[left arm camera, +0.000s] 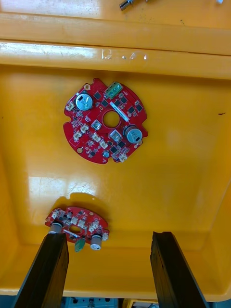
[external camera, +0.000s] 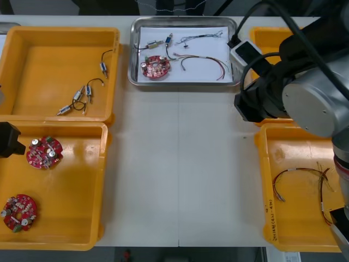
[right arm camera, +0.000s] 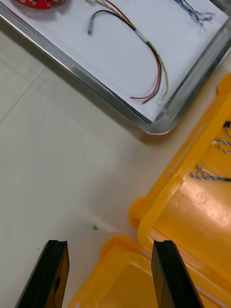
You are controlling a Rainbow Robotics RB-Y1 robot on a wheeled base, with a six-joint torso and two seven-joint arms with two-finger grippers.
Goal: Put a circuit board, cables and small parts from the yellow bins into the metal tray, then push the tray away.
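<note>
The tray point(external camera: 132, 54) sits at the far middle of the table point(external camera: 180, 164), white inside. It holds a board point(external camera: 155, 66) at its near left, small parts point(external camera: 153, 44) just beyond that, a blue-white cable point(external camera: 203, 37) at the far right and a red-yellow cable point(external camera: 210, 61) along the near right. The right gripper point(right arm camera: 108, 276) hangs above the table just right of the tray's near-right corner, where the far-right bin point(external camera: 267, 38) and near-right bin point(external camera: 262, 185) almost meet. Its fingers point(right arm camera: 45, 274) stand wide apart with nothing between them. The right arm point(external camera: 305, 98) covers much of the far-right bin; the near-right bin holds loose cables point(external camera: 300, 174). The left gripper point(left arm camera: 109, 269) hangs over the near-left bin point(external camera: 103, 185), fingers point(left arm camera: 43, 269) wide and empty, above two boards point(external camera: 44, 152) lying flat and apart — one toward the bin's far end, one toward its near end. The far-left bin point(external camera: 115, 71) holds parts with black cables point(external camera: 82, 97).
</note>
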